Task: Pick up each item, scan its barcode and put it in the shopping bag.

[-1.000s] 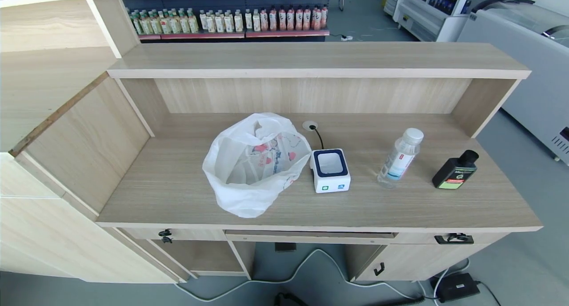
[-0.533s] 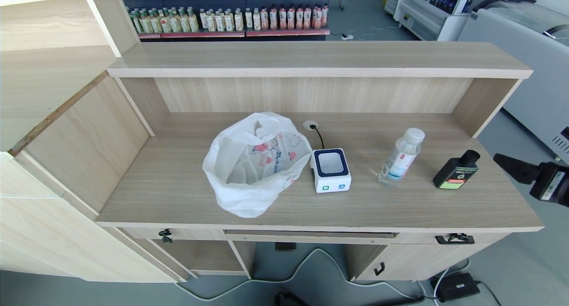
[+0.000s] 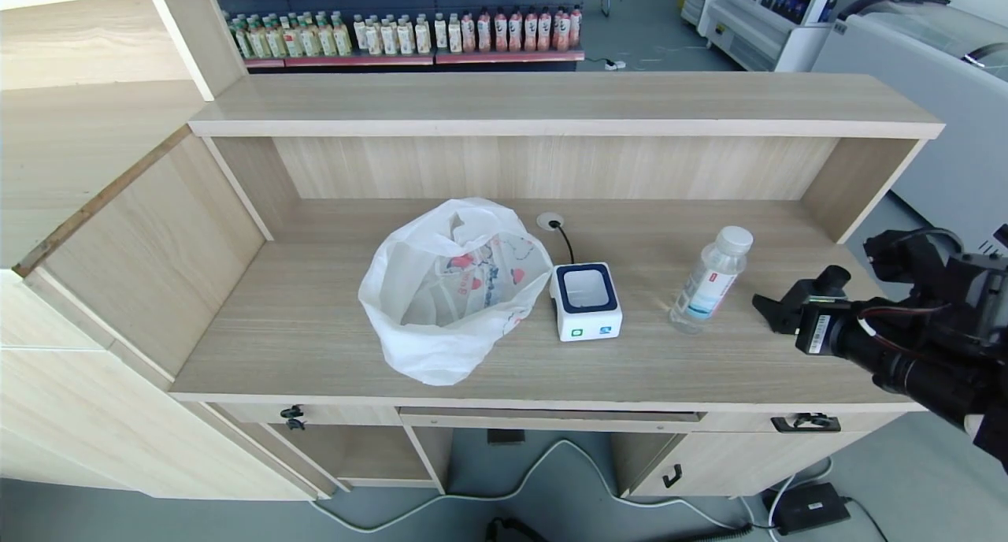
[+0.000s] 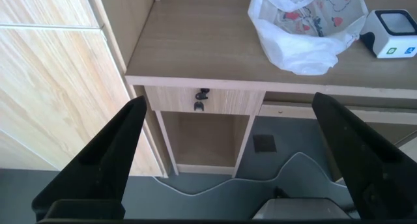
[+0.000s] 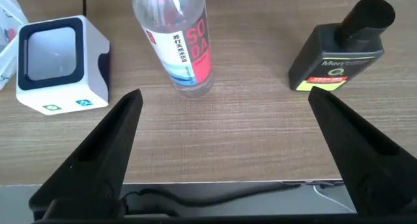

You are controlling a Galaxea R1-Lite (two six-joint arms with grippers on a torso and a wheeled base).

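On the desk (image 3: 315,329), right of the scanner (image 3: 585,300) and shopping bag (image 3: 449,290), sit the red-labelled water bottle (image 3: 706,282) and green-labelled black bottle (image 5: 339,55); both the right gripper (image 5: 225,97) and left gripper (image 4: 229,101) hold their jaws released, empty.

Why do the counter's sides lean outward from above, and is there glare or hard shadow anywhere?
Head view: a wide lens likely splays the sides of the light wooden counter; lighting is soft, with a faint shadow under the white plastic shopping bag. Right wrist view: the glass top of the white-and-navy scanner reflects pale light, and the black right claw reads as a flat silhouette.
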